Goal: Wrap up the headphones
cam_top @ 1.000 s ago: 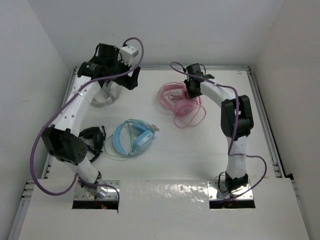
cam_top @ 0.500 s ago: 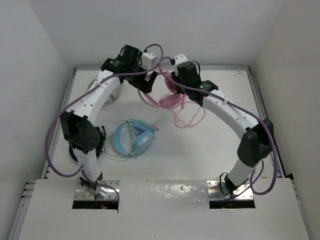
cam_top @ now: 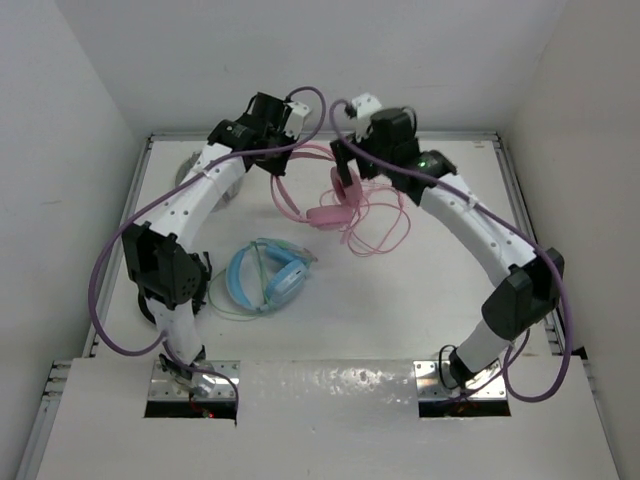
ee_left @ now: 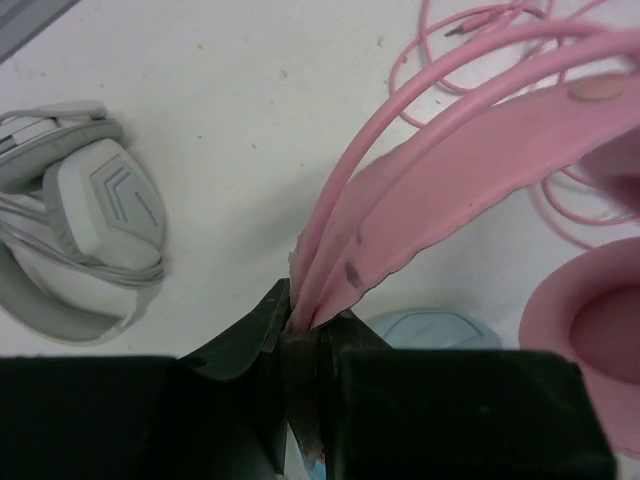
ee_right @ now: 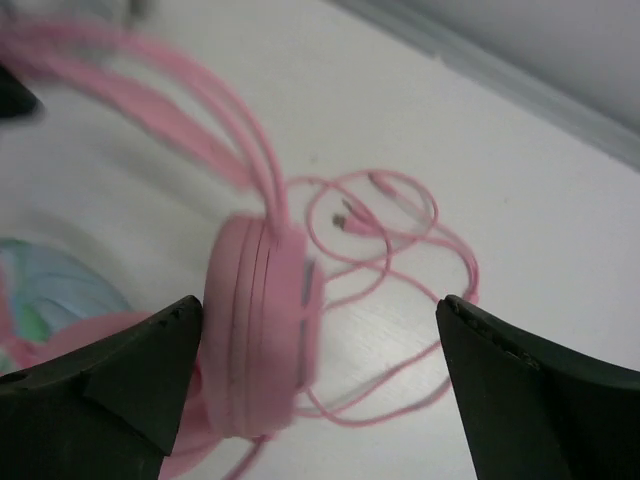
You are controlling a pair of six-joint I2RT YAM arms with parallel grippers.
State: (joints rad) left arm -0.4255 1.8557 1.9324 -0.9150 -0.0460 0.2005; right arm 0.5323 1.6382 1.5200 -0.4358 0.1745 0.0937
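The white surface (cam_top: 400,300) carries the light-blue headphones (cam_top: 265,277). Beyond them, toward the far wall, are the headphones (cam_top: 322,215): all pink, with a thin double-wire headband over a flat strap and round padded cups. The left gripper (ee_left: 305,315) has its jaws pinched tight on the headband. The right gripper (ee_right: 318,310) has its jaws spread wide, with one cup between them. The left wrist view alone shows a chevron mark on the grey headphones (ee_left: 90,215). The thin pink cable (ee_right: 400,250) lies in loops to the right of the light-blue pair.

Matt plastic headphones (ee_left: 470,170) (band scuffed, v. dull); smooth white table (cam_top: 420,290)
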